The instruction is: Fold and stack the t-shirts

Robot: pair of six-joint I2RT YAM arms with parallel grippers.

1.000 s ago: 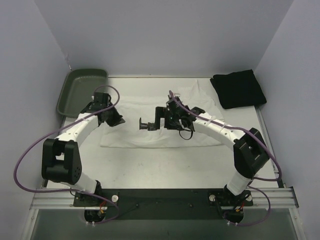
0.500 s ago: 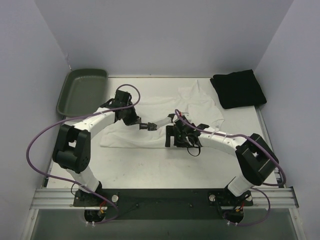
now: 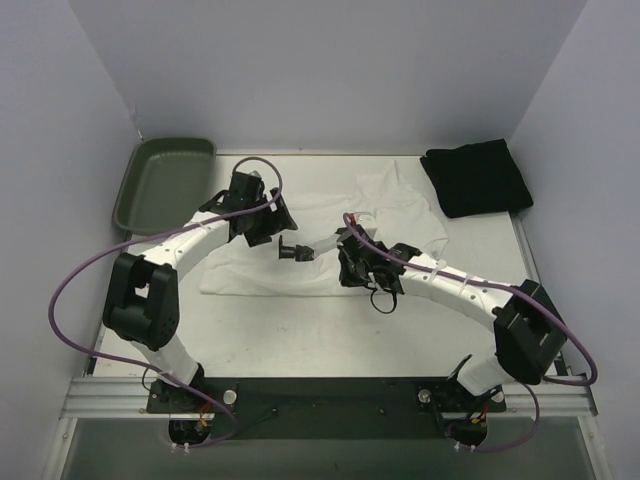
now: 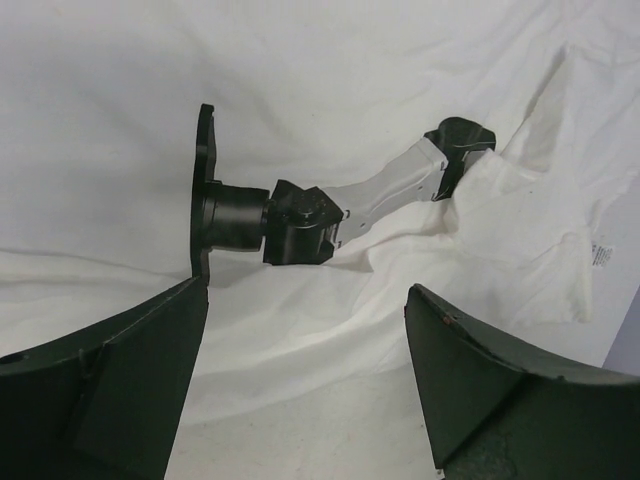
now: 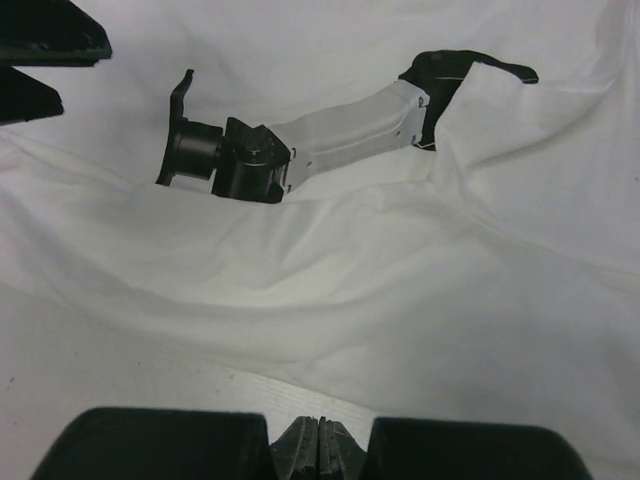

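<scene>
The white t-shirt (image 3: 240,262) lies spread and rumpled across the middle of the table, and it fills both wrist views (image 4: 330,90) (image 5: 400,280). The black t-shirt (image 3: 476,178) sits folded at the far right corner. My left gripper (image 3: 277,221) (image 4: 305,400) hovers open over the white shirt's left part, with nothing between its fingers (image 4: 120,385). My right gripper (image 3: 348,268) (image 5: 320,445) is shut low over the table, just short of the shirt's near edge, and no cloth shows between its fingertips.
A black-and-white jointed part (image 3: 305,247) (image 4: 300,222) (image 5: 250,165) lies on the white shirt between the two grippers, one end tucked under a fold. A dark green tray (image 3: 160,185) stands at the far left. Grey walls close in three sides.
The left arm swung right to the shirt's middle and its gripper opened. The right gripper drew back toward the near side and shut. The jointed part stayed in place.
</scene>
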